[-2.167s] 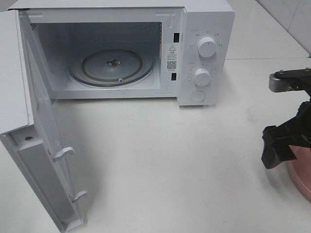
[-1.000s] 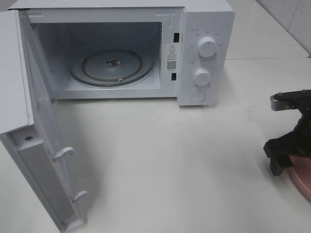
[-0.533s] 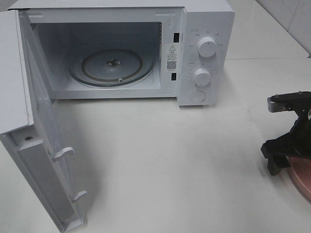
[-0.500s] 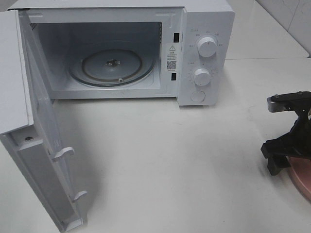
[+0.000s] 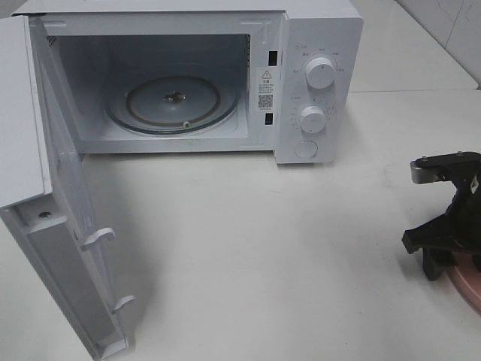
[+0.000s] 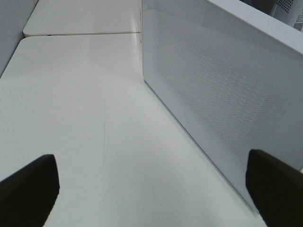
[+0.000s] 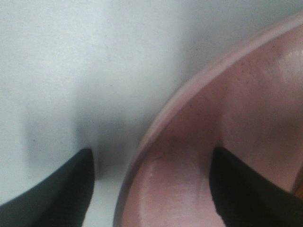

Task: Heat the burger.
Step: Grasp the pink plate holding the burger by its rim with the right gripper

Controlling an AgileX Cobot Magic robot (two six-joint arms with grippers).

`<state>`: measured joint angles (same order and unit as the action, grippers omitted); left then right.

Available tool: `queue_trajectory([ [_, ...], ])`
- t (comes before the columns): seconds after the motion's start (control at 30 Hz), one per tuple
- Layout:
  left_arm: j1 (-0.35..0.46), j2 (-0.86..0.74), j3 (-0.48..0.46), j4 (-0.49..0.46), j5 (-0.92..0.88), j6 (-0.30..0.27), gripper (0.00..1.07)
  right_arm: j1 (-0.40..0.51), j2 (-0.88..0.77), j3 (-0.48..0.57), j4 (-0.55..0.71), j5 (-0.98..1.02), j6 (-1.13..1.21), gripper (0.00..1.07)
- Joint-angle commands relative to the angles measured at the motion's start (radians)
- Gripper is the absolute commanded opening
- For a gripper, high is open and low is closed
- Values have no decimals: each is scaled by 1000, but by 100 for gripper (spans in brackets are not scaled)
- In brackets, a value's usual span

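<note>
The burger shows only as an orange edge at the right of the right wrist view. A round pink plate (image 5: 470,292) shows only as a sliver at the right edge of the table. My right gripper (image 5: 440,260) is lowered over its near rim. In the right wrist view the plate's rim (image 7: 189,94) runs between the two black fingers, one on the table outside and one inside the plate. The right gripper (image 7: 151,161) is still apart from the rim on both sides. My left gripper (image 6: 151,189) is open wide with nothing between its fingers, beside the microwave's swung-out door (image 6: 213,94).
The white microwave (image 5: 319,37) stands at the back with its door (image 5: 45,188) open toward the front left. Its glass turntable (image 5: 173,101) is bare. Two dials and a button are on its right panel.
My right gripper has come down and slightly toward the front onto the plate's rim, and its jaws have narrowed. The left gripper and the microwave have not moved.
</note>
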<state>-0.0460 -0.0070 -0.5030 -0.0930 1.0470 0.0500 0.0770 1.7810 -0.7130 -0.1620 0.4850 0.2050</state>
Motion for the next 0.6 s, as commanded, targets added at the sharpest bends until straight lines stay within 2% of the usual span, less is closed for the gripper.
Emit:
queue_trajectory([
  [0.03, 2, -18, 2, -9, -9, -4, 100, -6, 13, -1, -5, 14, 16, 52],
  [0.1, 2, -18, 2, -9, -9, -4, 100, -6, 13, -1, -8, 28, 18, 25],
  [0.2, 2, -18, 2, -9, -9, -4, 100, -6, 13, -1, -10, 30, 16, 20],
  [0.23, 2, -18, 2, -9, -9, -4, 100, -5, 13, -1, -10, 35, 10, 8],
  [0.27, 2, -18, 2, -9, -9, -4, 100, -5, 13, -1, -10, 41, 5, 0],
  [0.6, 2, -18, 2, -9, -9, -4, 100, -2, 12, -1, -10, 66, 9, 0],
])
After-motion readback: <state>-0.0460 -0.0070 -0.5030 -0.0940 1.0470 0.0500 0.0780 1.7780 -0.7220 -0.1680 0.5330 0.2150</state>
